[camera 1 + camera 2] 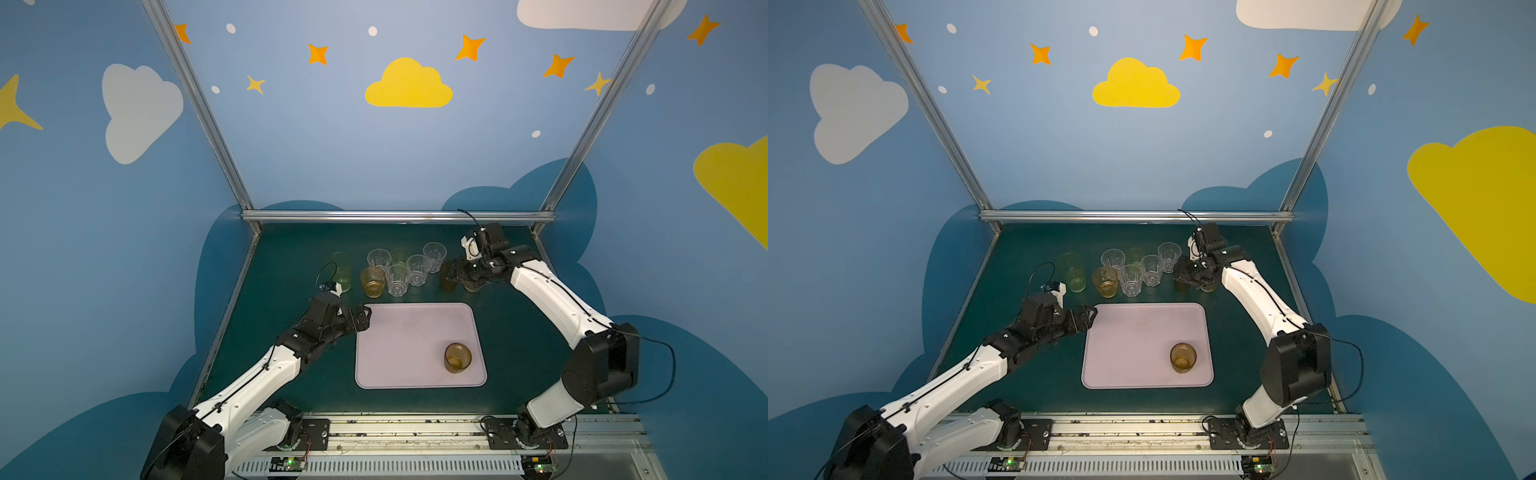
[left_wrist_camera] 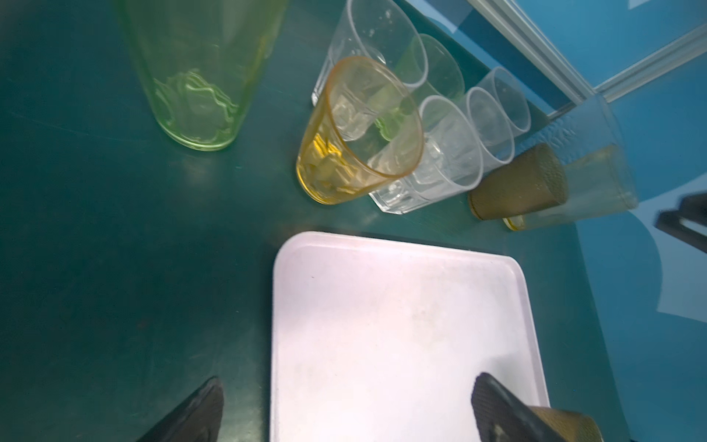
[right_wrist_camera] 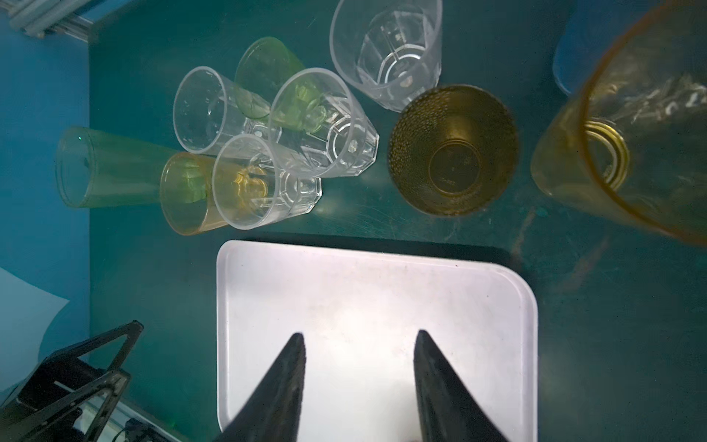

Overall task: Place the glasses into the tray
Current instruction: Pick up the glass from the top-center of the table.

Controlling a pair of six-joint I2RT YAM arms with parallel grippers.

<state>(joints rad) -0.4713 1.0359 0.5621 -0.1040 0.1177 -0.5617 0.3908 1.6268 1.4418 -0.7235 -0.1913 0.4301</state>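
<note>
Your left gripper [image 1: 365,319] is hovering at the far left corner of the lilac-pink tray [image 1: 399,353], and its jaws are standing wide apart with nothing between them. Your right gripper [image 3: 359,335] is hanging over the dark green table [image 1: 291,374] behind the far right corner of the tray, close beside a second brown glass [image 3: 453,149] and a tall amber glass [image 3: 631,134]. Its fingers are apart too, and in the right wrist view nothing is lying between them. Only one brown glass [image 1: 458,358] is standing on the tray, upright, near the corner that is close to the right arm's base. All the other glasses are standing upright on the table, in a loose row just behind the far edge of the tray. A tall green glass [image 1: 343,270] is standing at the left end, a little apart. Next to it a short amber glass [image 1: 372,282] is crowding together with four clear faceted glasses [image 1: 398,280], and a short green glass [image 1: 400,254] is showing behind them. Whether these are touching each other, you cannot tell from here.
</note>
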